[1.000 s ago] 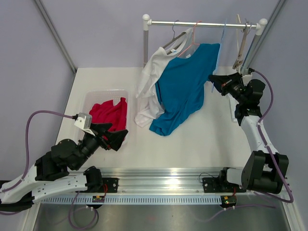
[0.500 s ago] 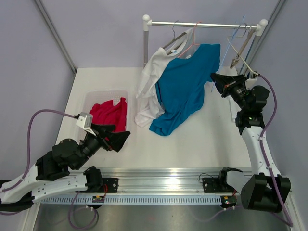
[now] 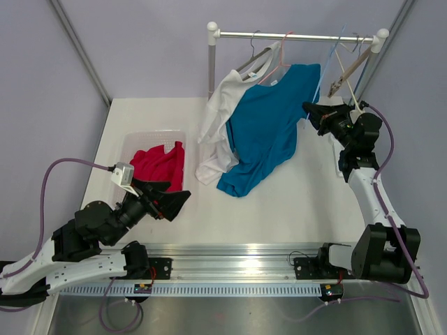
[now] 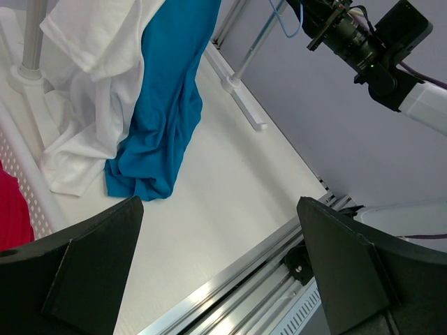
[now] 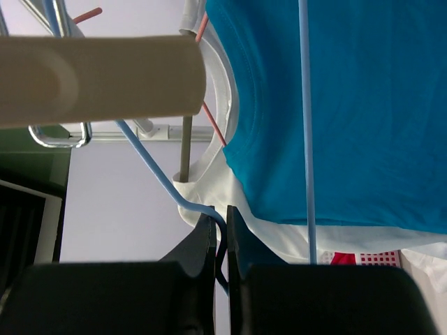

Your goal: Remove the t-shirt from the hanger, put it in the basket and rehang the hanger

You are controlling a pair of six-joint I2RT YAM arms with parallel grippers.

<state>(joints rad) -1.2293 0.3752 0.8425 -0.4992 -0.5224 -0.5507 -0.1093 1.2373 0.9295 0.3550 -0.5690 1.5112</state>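
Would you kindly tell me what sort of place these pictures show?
Most likely a robotics lab work cell: a white table backed by plain lilac panels, a small metal garment rail carrying a teal-blue t-shirt, and an aluminium mounting rail at the near edge.

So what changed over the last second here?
The right claw, shut on the blue hanger, edged slightly toward the rail, swinging the hanger's top rightward; the wooden hanger swung too. The left claw stayed open, nearly still; teal shirt and white shirt hang unchanged.
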